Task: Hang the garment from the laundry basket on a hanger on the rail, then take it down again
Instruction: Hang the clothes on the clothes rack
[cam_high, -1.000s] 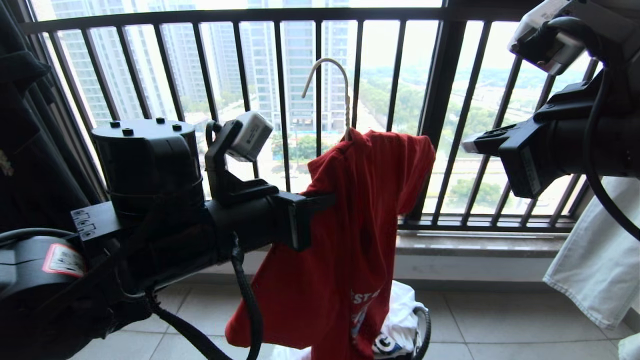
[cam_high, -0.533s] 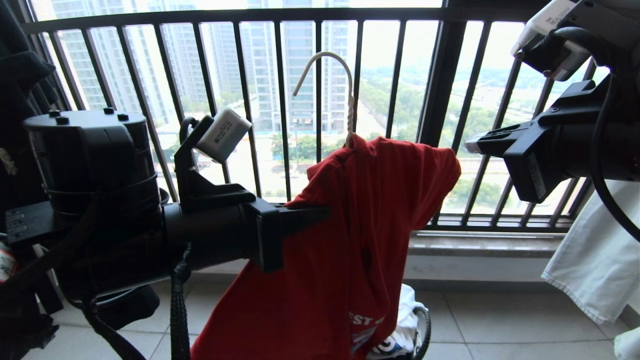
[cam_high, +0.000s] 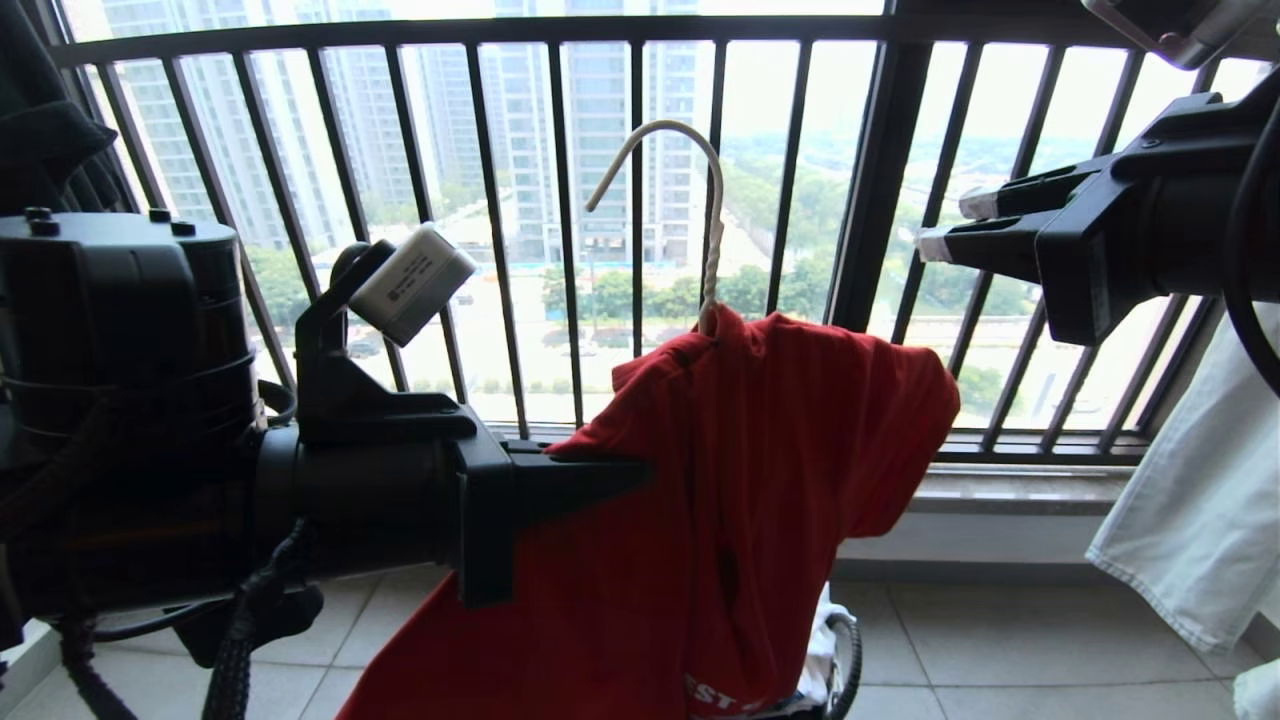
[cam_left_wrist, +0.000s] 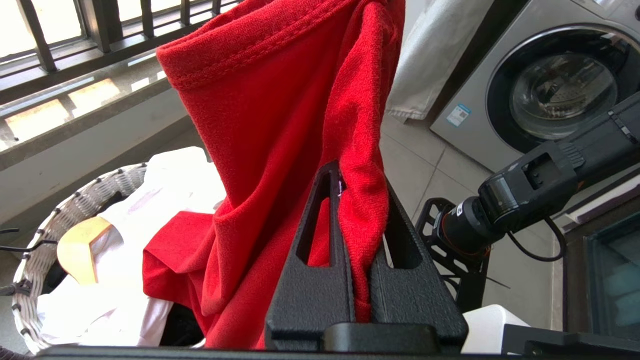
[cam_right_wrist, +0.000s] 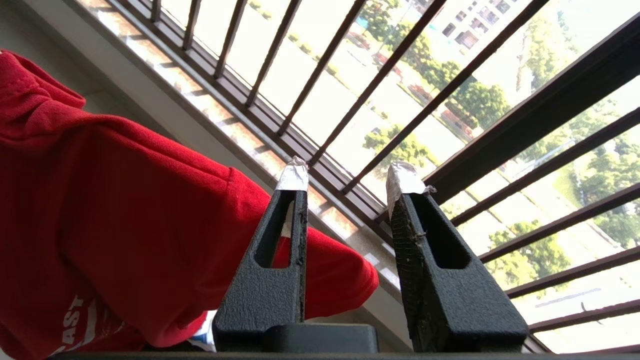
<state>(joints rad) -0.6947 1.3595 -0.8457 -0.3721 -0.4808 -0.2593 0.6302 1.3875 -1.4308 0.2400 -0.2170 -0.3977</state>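
Here the left end effector (cam_left_wrist: 357, 210) is clamped on a fold of the red garment (cam_high: 740, 480), its two fingers pressed together on the cloth at the shirt's left shoulder, and so it carries shirt and hanger (cam_high: 690, 200) in the air in front of the black railing (cam_high: 560, 200). The hanger's hook stands free above the collar, caught on nothing; the rail is not in any view. The shirt's lower part trails down toward the laundry basket (cam_left_wrist: 65, 200) on the floor.

The right end effector (cam_right_wrist: 347, 180) hovers just beside the shirt's right sleeve, fingers apart and holding nothing, its taped tips pointing toward the railing.

To do this step well, I judge that the left arm should keep the hook upright and facing one way as it lifts, since a grip on cloth alone lets the wire swing and twist. The right end effector could steady the hanger at its twisted neck before the hook goes up.

Around it: a white shirt and a wooden hanger (cam_left_wrist: 77, 247) lie in the basket, a pale garment (cam_high: 1190, 500) hangs near the right arm, and a washing machine (cam_left_wrist: 540, 85) stands behind. The railing bars sit close behind the hook, and the trailing hem could snag the basket's rim.
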